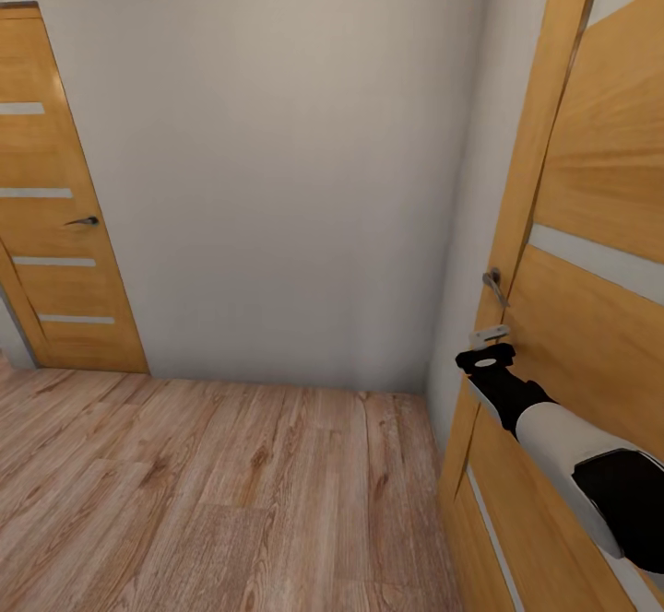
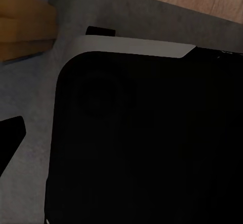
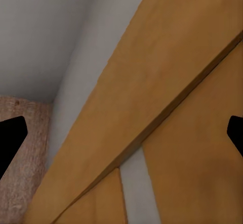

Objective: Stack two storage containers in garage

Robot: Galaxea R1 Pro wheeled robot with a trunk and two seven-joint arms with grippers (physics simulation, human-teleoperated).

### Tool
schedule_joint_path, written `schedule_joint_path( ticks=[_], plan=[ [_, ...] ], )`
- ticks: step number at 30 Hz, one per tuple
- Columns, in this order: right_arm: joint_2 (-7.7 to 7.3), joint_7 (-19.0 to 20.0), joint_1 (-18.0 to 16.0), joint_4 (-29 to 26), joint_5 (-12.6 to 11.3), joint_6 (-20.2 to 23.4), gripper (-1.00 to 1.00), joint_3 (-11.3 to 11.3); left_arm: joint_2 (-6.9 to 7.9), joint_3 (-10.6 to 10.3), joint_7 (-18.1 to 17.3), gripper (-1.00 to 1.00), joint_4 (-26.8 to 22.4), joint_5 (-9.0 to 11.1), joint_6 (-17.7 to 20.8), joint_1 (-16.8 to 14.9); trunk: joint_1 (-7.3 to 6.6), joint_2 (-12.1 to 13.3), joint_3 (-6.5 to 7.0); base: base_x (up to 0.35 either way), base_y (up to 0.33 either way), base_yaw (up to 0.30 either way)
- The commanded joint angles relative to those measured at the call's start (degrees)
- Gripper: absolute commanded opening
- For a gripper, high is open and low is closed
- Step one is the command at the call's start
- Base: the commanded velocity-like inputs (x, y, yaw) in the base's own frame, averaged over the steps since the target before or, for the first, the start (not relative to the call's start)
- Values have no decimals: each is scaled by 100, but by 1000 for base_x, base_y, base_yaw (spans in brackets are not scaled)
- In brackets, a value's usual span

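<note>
The two storage containers are out of view, and so are the living room, the garage and its floor. I stand in a hallway with light wood planks (image 1: pixel 212 492). My right arm reaches toward a wooden door (image 1: pixel 599 225) at the right. Its gripper (image 1: pixel 487 354) sits just below the door's metal handle (image 1: pixel 493 285). In the right wrist view the right gripper (image 3: pixel 121 135) is open and empty, its dark fingertips (image 3: pixel 10 138) far apart with the door's frame and a frosted strip between them. In the left wrist view one fingertip (image 2: pixel 10 133) shows next to my own dark body (image 2: pixel 147 143).
A pale grey wall (image 1: pixel 295 179) closes the hallway ahead. A second wooden door (image 1: pixel 55 225) with frosted strips and a lever handle (image 1: pixel 85 221) stands shut at the left. The right door and its frame stand close to my right side.
</note>
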Motion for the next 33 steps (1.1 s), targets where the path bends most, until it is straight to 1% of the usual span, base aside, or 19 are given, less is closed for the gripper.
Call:
schedule_joint_path(
  ticks=[1, 8, 9, 10, 11, 13, 15, 16, 17, 19, 20, 24, 26, 27, 28, 29, 31, 32, 33],
  plan=[
    [-265, -56, -2, 70, -18, 47, 100, -12, -1, 4, 3, 100, -4, 45, -10, 1, 0, -2, -6, 0, 0, 0],
    [-151, -60, -3, 21, 27, 74, 100, 6, -1, 4, 3, 100, -4, 45, -10, 1, 0, -2, -6, 0, 0, 0],
    [-74, -60, -3, 13, 21, 87, 100, 5, -1, 4, 3, 100, -4, 45, -10, 1, 0, -2, -6, 0, 0, 0],
    [343, -62, -3, 6, 27, 114, 100, 6, -1, 4, 3, 100, -4, 45, -10, 1, 0, -2, -6, 0, 0, 0],
    [475, -64, -3, 5, 29, 119, 100, 7, -1, 4, 3, 100, -4, 45, -10, 1, 0, -2, -6, 0, 0, 0],
    [989, -71, -3, 7, 14, 133, 100, 10, -1, 4, 0, 100, -4, 45, -10, 1, 0, -2, -6, 0, 0, 0],
    [1193, -69, -3, 9, 9, 136, 100, 4, -1, 4, -2, 100, -4, 45, -10, 1, 0, -2, -6, 0, 0, 0],
    [1360, -66, -3, 13, 5, 138, 100, 0, -1, 4, -3, 100, -4, 45, -10, 1, 0, -2, -6, 0, 0, 0],
    [1491, -64, -1, 18, -5, 139, 100, -2, -1, 4, -4, 100, -4, 45, -10, 1, 0, -2, -6, 0, 0, 0],
    [1598, -60, 1, 37, -19, 140, 100, -6, -3, 4, -4, 100, -4, 45, -10, 1, 0, -2, -6, 0, 0, 0],
    [1694, -57, 3, 61, -39, 141, 100, -12, -4, 4, -5, 100, -4, 45, -10, 1, 0, -2, -6, 0, 0, 0],
    [1884, 20, 5, 150, -75, 141, 100, -31, -2, 4, -5, 100, -4, 45, -10, 1, 0, -2, -6, 0, 0, 0],
    [1884, 155, 5, 408, -88, 133, 100, -41, -2, 4, -5, 100, -4, 45, -10, 1, 0, -2, -6, 0, 0, 0],
    [1884, 286, 5, 710, -101, 109, 100, -44, -1, 4, -5, 100, -4, 45, -10, 1, 0, -2, -6, 0, 0, 0],
    [1884, 757, 7, 1363, -327, 47, 100, -60, -4, 4, -5, 100, -3, 45, -10, 1, 0, -2, -6, 0, 0, 0],
    [1884, 955, 19, 1455, -434, 32, 100, -63, -6, 4, -5, 100, -2, 45, -10, 1, 0, -2, -6, 0, 0, 0],
    [1884, 1120, 76, 1525, -516, 23, 100, -65, -8, 4, -5, 100, 0, 45, -10, 1, 0, -2, -6, 0, 0, 0],
    [1884, 1282, 320, 1594, -591, 10, 100, -65, -9, 4, -5, 100, -1, 45, -10, 1, 0, -2, -6, 0, 0, 0],
    [1884, 1318, 431, 1608, -607, 8, 100, -63, -9, 4, -5, 100, 0, 45, -10, 1, 0, -2, -6, 0, 0, 0]
  ],
)
